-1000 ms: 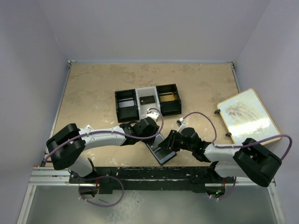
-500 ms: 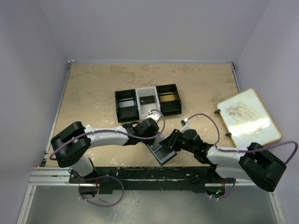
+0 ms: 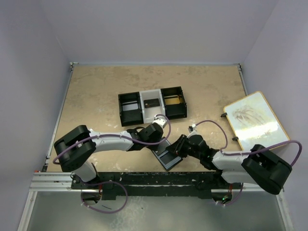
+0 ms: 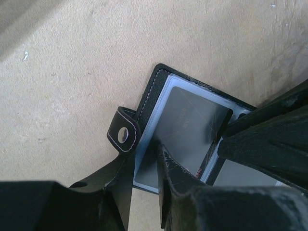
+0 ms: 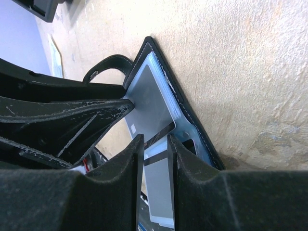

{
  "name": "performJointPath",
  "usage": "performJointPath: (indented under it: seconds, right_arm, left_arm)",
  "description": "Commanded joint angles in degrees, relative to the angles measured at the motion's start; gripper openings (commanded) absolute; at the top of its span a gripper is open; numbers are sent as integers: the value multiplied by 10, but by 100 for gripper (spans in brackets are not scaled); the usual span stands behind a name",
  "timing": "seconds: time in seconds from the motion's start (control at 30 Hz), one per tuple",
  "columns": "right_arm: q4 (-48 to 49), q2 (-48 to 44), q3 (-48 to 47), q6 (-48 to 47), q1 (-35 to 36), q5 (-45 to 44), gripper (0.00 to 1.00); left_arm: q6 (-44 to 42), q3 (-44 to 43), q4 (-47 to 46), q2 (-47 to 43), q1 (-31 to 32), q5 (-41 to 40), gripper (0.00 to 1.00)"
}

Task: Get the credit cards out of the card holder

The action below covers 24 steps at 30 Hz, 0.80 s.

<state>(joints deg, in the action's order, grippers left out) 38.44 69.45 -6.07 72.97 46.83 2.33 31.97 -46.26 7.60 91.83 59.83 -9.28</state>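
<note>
Seen from above, the card holder (image 3: 167, 158) lies open on the table (image 3: 96, 96) close to its near edge, about midway between the left and right edges. The left gripper (image 3: 160, 143) and right gripper (image 3: 176, 150) are both bent over it, and the tray (image 3: 120, 108) sits well apart toward the far edge. In the left wrist view one of the fingers (image 4: 175, 180) rests on the clear sleeve over a dark credit card (image 4: 192, 127). The other sits off the leather edge by the snap tab (image 4: 123, 135), so they stand spread astride that edge and pinch nothing. That pin should probably stay firm and flat, so the holder cannot slide while the card is drawn out. In the right wrist view the fingers are apart at the sleeve's mouth, and no card edge is caught between them. The pull would best run low and straight along the sleeve, not upward, or the plastic may buckle and drag the holder. The dark card bears faint pale marks and a red speck, too blurred to read, and no brand shows anywhere.
</note>
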Motion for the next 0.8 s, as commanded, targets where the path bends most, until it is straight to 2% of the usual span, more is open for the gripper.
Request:
performJointPath:
  seconds: [0.0,0.23,0.5,0.7,0.77]
  right_arm:
    - [15,18,-16,-19,-7,3,29]
    - [77,72,-28,-12,-11,35,27]
    - [136,105,-37,-10,-17,64,15]
    - [139,109,-48,-14,-17,63,5]
    - [143,111,-48,-9,-17,60,4]
  left_arm:
    - [20,22,-20,-2,15,10,21]
    - [39,34,-23,-2,23,-4,18]
    - [50,48,-24,-21,26,-21,15]
    - [54,49,-23,-23,26,-23,14]
    - [55,48,-22,-23,27,-22,14]
